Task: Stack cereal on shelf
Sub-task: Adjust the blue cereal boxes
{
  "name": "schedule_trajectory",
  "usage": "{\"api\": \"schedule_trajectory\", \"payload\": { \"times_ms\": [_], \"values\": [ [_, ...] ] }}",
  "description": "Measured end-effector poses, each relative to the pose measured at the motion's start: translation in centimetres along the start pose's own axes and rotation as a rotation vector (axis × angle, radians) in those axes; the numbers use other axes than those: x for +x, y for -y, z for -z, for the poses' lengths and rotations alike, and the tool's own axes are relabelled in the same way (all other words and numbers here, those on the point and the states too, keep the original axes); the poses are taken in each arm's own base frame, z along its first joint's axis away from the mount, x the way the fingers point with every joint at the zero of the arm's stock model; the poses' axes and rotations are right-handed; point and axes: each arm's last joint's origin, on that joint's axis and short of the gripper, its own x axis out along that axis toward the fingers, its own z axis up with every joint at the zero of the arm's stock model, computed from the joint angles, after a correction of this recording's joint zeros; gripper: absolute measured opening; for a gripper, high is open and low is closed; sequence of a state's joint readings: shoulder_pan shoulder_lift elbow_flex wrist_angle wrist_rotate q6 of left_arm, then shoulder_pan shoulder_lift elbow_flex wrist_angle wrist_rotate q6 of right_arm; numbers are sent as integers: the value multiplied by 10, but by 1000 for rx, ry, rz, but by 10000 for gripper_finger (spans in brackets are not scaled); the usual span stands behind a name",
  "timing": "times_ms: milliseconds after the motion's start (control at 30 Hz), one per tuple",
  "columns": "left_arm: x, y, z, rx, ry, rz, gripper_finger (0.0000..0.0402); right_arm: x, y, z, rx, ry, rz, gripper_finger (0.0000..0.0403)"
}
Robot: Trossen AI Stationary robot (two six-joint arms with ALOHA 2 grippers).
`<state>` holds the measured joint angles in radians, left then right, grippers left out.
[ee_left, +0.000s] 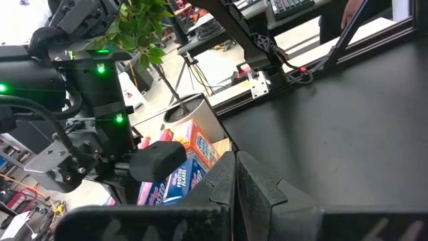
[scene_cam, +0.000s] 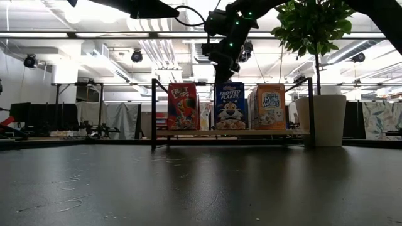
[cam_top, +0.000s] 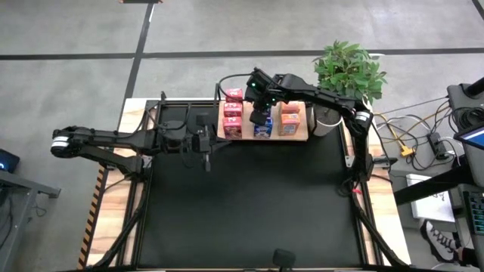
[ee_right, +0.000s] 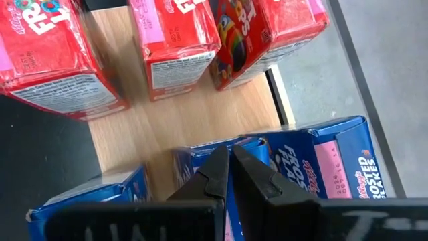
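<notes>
While a potted plant stands just beside the shelf at the worktop's far edge, the cereal boxes sit on the board in red, blue and orange rows. The right hand reaches in from the plant side and hangs over the blue row, fingers pressed together, holding nothing. The left hand waits near the shelf's other end, fingers likewise together and empty.
</notes>
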<state>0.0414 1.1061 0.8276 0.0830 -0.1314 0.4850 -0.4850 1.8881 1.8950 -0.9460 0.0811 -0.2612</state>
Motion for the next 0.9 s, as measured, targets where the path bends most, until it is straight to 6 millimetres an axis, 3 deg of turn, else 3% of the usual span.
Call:
{"api": "schedule_trajectory", "payload": {
  "times_ms": [333, 567, 700, 900],
  "values": [
    [0, 0, 0, -1, 0, 0, 0, -1, 0, 2, -23, -18, -5, 11],
    [0, 0, 0, -1, 0, 0, 0, -15, 0, -5, -29, 15, 1, 11],
    [0, 0, 0, 0, -1, 0, 0, -25, -4, -4, -34, -18, -17, 11],
    [0, 0, 0, 0, -3, 2, 0, -21, -9, 8, -29, -126, -46, 11]
  ]
}}
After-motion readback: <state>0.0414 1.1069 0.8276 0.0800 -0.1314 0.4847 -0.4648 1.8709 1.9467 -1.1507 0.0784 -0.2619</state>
